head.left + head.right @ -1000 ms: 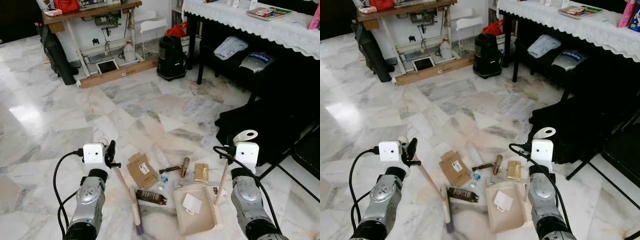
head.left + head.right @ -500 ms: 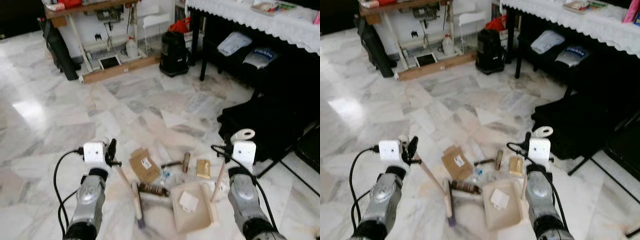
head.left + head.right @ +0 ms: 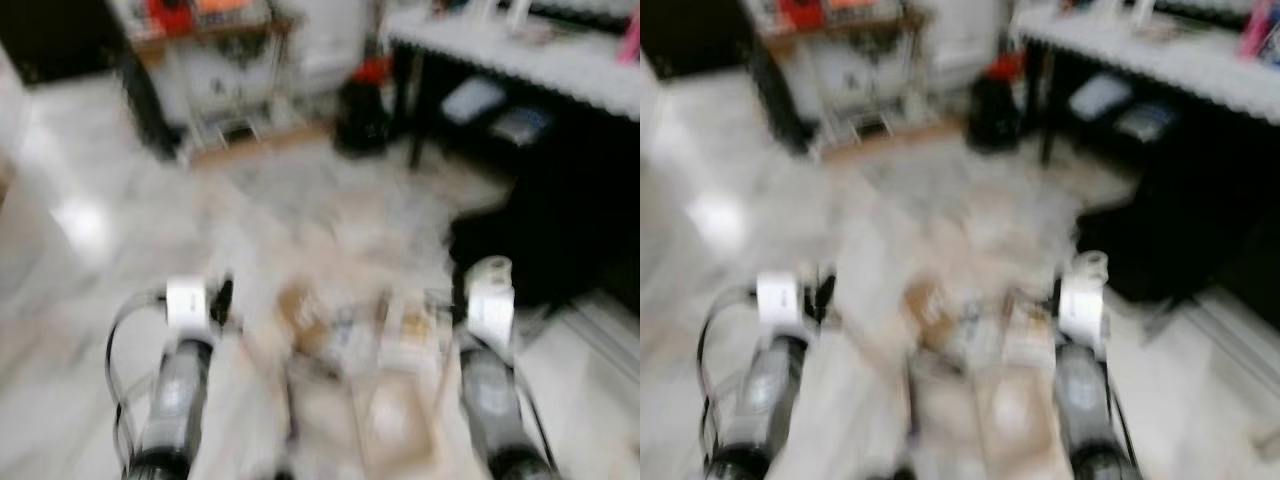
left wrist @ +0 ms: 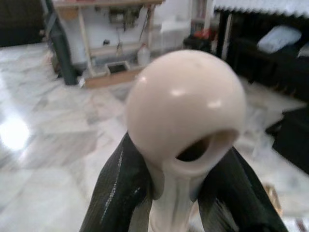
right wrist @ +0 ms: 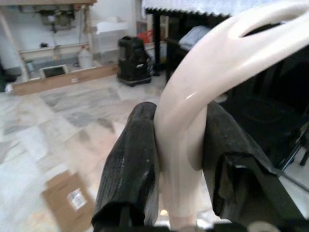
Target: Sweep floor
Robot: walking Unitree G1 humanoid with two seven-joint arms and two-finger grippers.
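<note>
Clamping on the cream broom handle (image 4: 186, 159), the left gripper (image 4: 181, 193) is pressing its two black fingers (image 4: 116, 193) against both sides of the shaft, just under the rounded knob with its hanging hole, which is sitting at the centre of the left wrist frame. The right gripper (image 5: 181, 169) is doing the same with the dustpan handle (image 5: 193, 125), a pale curved loop that is rising from the lower middle of the right wrist frame toward its upper right corner, with one finger pressing on each side of it.

Both head views are badly blurred. In them the left arm (image 3: 175, 395) is reaching up from the lower left of the frame and the right arm (image 3: 490, 400) from the lower right, each one topped by a white wrist block. Between the arms, at lower centre, a tan patch is showing where the dustpan (image 3: 395, 425) is lying on the marble floor (image 3: 90, 300), with a scatter of small brownish litter (image 3: 345, 325) just above it; the single pieces are too smeared to tell apart. A brown cardboard piece (image 5: 65, 198) is lying on the floor at the lower left of the right wrist frame.

Further out, a black bin (image 5: 130, 60) is standing at upper centre, a wooden workbench (image 4: 91, 7) is running along the upper left, and a table with a white lace cloth (image 3: 520, 55) is crossing the upper right.
</note>
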